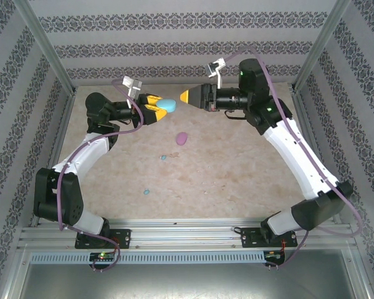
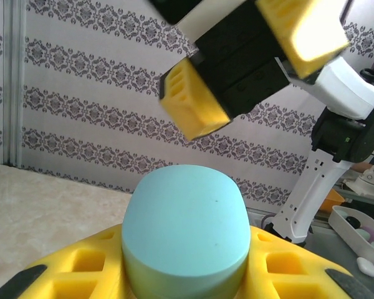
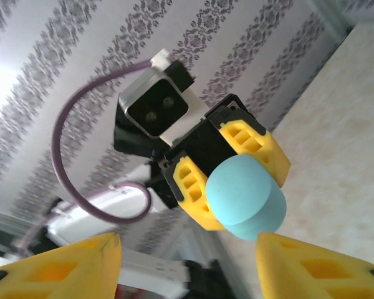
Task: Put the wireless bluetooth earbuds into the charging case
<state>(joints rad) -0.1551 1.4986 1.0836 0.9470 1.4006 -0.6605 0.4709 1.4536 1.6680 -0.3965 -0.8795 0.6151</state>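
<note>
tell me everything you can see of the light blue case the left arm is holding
The light blue case is a smooth, rounded oval puck, matte plastic by the look, with a flat face and a curved side wall. It looks closed; no seam or opening is clear. The left gripper clamps it between its yellow fingers, much of it sticking out past the tips, held up off the table toward the far wall. The right gripper faces it, open, with a gap between them.
</note>
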